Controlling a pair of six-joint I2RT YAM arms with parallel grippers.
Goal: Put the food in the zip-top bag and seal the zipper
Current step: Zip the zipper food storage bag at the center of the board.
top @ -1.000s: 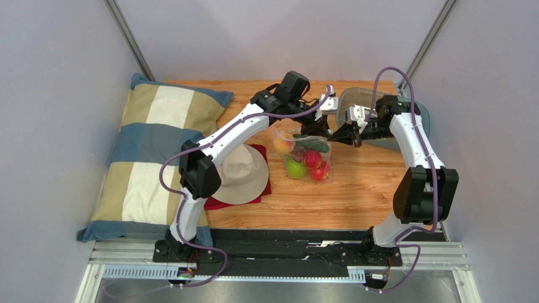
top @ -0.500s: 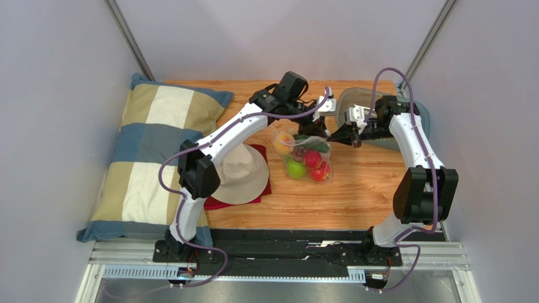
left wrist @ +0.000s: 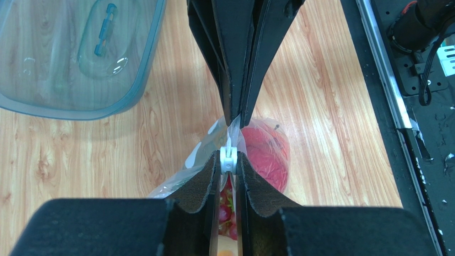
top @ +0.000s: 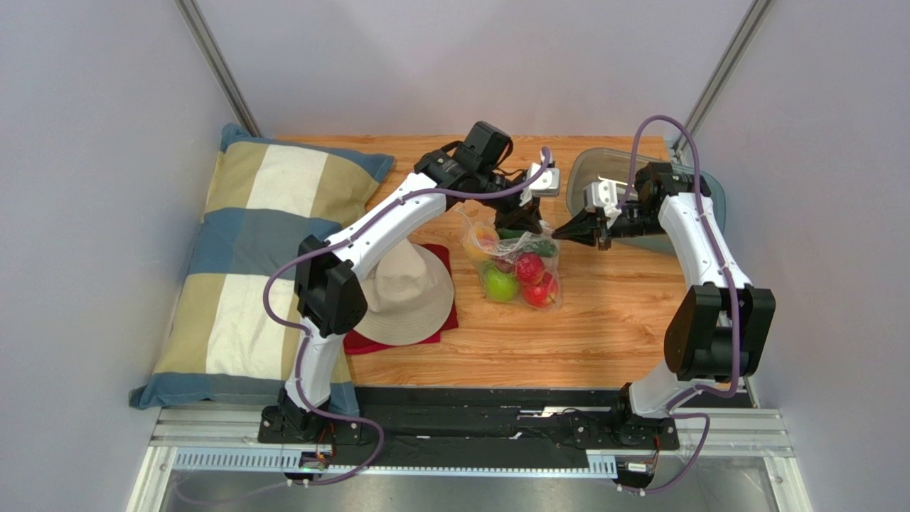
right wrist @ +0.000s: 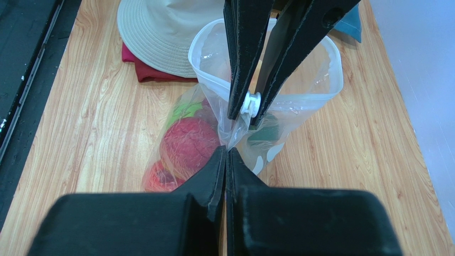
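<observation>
Left end effector, nearly shut, pinched zipper. Right end effector, fully shut, clamped zip-top bag at 2 o'clock. Film could slip, leaving a gap.

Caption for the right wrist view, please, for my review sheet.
Right pincer pinches the zip-top bag edge, left pincer grips the zipper slider; mouth open, food inside.
</observation>
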